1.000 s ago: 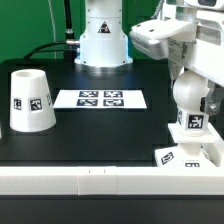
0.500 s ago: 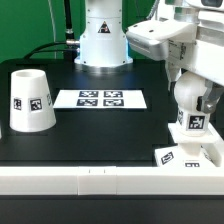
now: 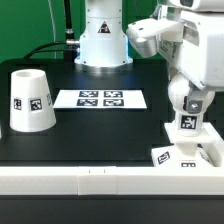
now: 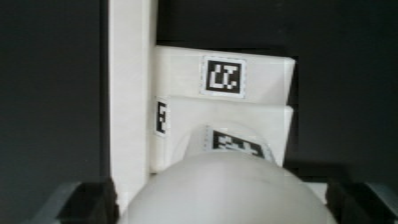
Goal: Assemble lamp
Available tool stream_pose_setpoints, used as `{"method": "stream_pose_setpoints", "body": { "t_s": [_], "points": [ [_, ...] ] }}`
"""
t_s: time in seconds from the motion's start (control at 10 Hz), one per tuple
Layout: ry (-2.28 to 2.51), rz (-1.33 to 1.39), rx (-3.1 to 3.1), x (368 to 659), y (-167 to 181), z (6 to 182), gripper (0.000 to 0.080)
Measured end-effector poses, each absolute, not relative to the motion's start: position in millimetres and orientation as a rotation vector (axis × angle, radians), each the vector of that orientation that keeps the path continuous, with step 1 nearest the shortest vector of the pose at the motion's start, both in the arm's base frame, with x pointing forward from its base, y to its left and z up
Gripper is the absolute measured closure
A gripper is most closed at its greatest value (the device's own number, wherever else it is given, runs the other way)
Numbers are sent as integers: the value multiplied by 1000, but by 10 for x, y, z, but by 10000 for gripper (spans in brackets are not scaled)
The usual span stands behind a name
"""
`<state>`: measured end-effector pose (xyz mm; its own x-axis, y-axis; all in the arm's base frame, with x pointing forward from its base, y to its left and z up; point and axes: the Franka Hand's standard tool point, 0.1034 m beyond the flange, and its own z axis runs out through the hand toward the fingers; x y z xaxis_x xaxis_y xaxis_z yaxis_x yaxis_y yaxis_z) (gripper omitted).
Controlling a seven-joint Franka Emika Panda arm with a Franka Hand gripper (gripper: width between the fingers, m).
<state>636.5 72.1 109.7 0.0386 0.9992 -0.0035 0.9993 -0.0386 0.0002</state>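
The white round bulb (image 3: 188, 100) stands upright on its short stem, whose marker faces the camera. My gripper (image 3: 186, 92) is closing on the bulb from above. The stem's foot meets the flat square base (image 3: 183, 156), which lies at the table's front edge on the exterior view's right. In the wrist view the bulb (image 4: 222, 185) fills the space between my dark fingers (image 4: 79, 203), and the base (image 4: 222, 110) lies just beyond it. The tapered shade (image 3: 30, 100) stands alone at the exterior view's left.
The marker board (image 3: 100, 99) lies flat in the middle of the black table. The robot's white pedestal (image 3: 103, 35) stands behind it. A white rail (image 3: 90, 181) runs along the table's front edge and also shows in the wrist view (image 4: 128, 80) beside the base.
My arm, the bulb and the base under it have shifted a little toward the exterior view's left. The shade has not moved.
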Motion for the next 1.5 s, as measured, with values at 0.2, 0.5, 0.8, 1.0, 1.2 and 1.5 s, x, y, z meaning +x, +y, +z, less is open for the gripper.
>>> {"method": "stream_pose_setpoints", "body": {
  "t_s": [0.2, 0.5, 0.8, 1.0, 1.2, 1.5],
  "points": [
    [2048, -1, 2386, 6357, 726, 1097, 225],
    [1778, 2, 2604, 6350, 748, 1100, 225],
    [1528, 3, 2758, 6353, 758, 1107, 225],
    [1309, 5, 2869, 6356, 766, 1114, 225],
    [1011, 41, 2997, 6375, 791, 1123, 225],
    [566, 105, 3154, 6386, 807, 1131, 225]
  ]
}}
